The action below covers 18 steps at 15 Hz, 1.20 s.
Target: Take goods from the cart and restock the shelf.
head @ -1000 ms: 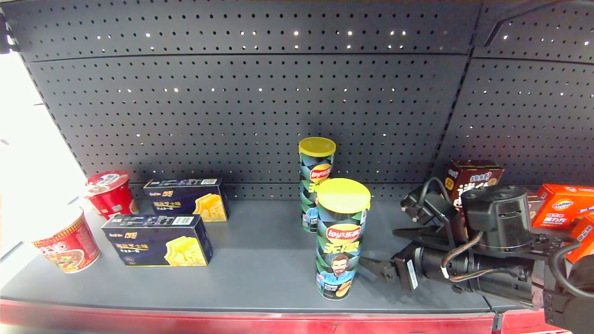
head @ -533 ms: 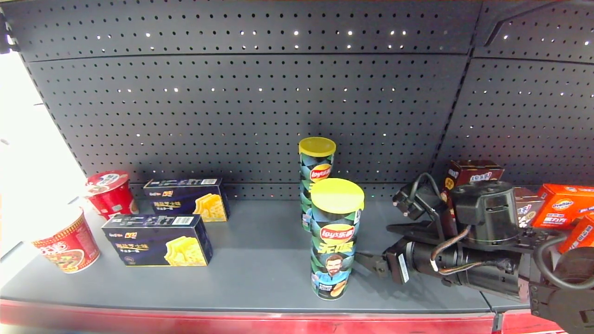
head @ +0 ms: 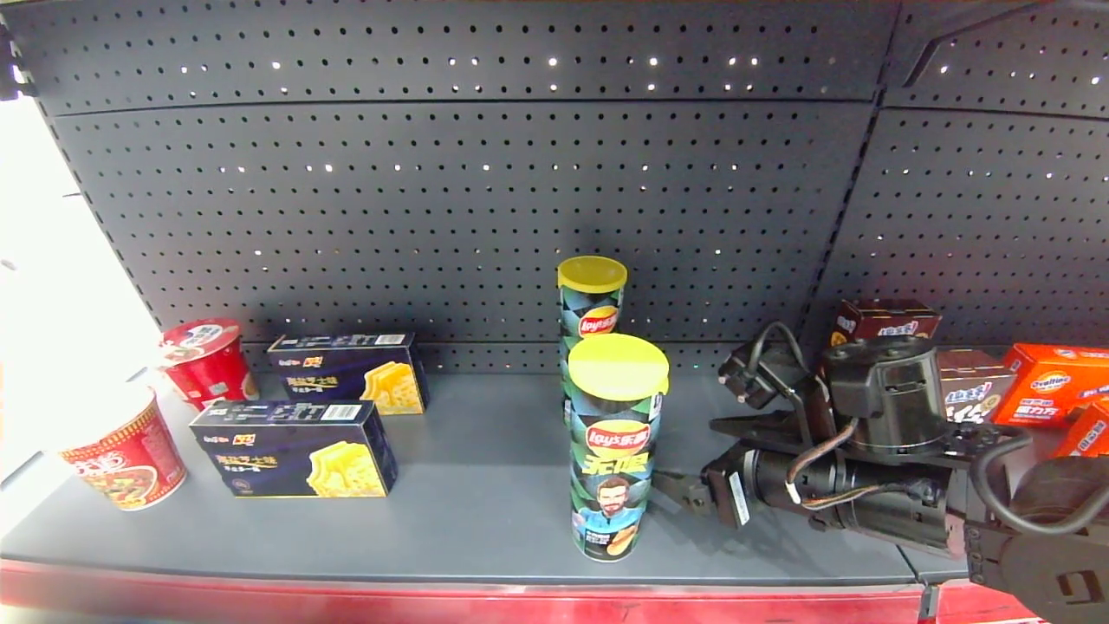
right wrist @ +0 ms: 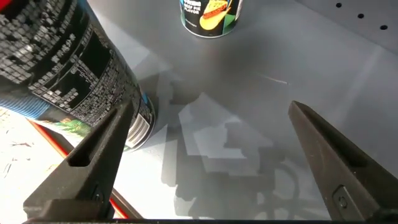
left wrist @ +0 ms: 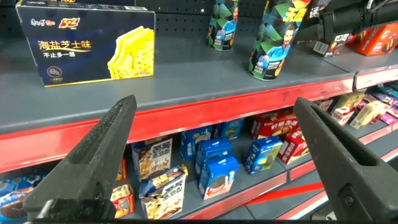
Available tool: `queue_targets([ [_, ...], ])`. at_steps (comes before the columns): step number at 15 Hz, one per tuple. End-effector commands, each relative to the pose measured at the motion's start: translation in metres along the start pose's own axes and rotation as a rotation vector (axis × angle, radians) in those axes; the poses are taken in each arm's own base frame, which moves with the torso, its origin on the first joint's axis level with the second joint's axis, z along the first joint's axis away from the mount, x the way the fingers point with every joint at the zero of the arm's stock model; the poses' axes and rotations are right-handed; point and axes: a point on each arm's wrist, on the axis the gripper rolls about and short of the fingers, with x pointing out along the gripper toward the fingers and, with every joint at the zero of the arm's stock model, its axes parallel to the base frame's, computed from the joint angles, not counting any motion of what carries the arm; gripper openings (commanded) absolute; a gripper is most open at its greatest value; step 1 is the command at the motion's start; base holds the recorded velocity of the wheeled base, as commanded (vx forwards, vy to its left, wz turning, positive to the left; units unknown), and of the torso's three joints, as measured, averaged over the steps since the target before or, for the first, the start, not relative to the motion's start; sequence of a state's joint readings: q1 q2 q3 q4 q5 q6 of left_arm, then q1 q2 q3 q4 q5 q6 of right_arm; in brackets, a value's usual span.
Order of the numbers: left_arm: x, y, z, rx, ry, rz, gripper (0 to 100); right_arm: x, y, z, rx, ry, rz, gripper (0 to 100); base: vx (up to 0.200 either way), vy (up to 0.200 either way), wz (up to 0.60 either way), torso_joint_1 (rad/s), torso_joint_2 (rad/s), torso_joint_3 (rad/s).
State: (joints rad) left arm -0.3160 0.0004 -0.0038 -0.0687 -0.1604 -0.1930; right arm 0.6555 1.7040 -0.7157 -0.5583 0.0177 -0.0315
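Head view: grey matte metal shelf (head: 485, 494) with a pegboard (head: 433, 199) back and a red front lip. The front can (head: 613, 459) is a tall tube w/ a flat yellow plastic lid (head: 618, 367) and a glossy teal/black wrap carrying a red oval logo + a portrait print. It stands upright near the shelf's front edge. The back can (head: 591, 303) has the same wrap and stands right behind it, by the pegboard. My right pincer (head: 697, 455) lies low at the front can's right, spread wide, gripping nothing. Its near fingertip (head: 674, 487) is at the can's side; touching or just beside, can't tell. Two dark-blue boxes (head: 299, 451) w/ a yellow snack pic sit to the left, red cups (head: 121, 455) beyond them.

Left wrist view: my left pincer (left wrist: 214, 102) is spread wide & empty, out front of the red lip. Blue packs (left wrist: 217, 171) sit on a lower shelf.

Right wrist view: the front can's fine-print + barcode side sits next to one of my spread fingers; the back can's base is farther off.
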Motion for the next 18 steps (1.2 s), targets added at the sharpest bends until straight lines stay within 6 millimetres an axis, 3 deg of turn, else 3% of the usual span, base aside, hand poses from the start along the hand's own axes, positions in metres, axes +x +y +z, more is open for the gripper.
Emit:
queue_targets([
  [1, 0.0, 0.0, 0.0, 0.0, -0.001, -0.001, 100, 0.0, 0.0, -0.001, 0.0, 0.003, 0.002, 100, 0.0, 0.0, 0.0, 0.0, 0.0, 0.0],
  [9, 0.0, 0.0, 0.0, -0.009, -0.005, 0.003, 100, -0.009, -0.001, -0.001, 0.014, -0.005, -0.006, 100, 0.0, 0.0, 0.0, 0.0, 0.0, 0.0],
  [18, 0.0, 0.0, 0.0, -0.02, -0.002, 0.001, 100, -0.001, 0.007, -0.004, 0.006, 0.015, 0.021, 100, 0.0, 0.0, 0.0, 0.0, 0.0, 0.0],
])
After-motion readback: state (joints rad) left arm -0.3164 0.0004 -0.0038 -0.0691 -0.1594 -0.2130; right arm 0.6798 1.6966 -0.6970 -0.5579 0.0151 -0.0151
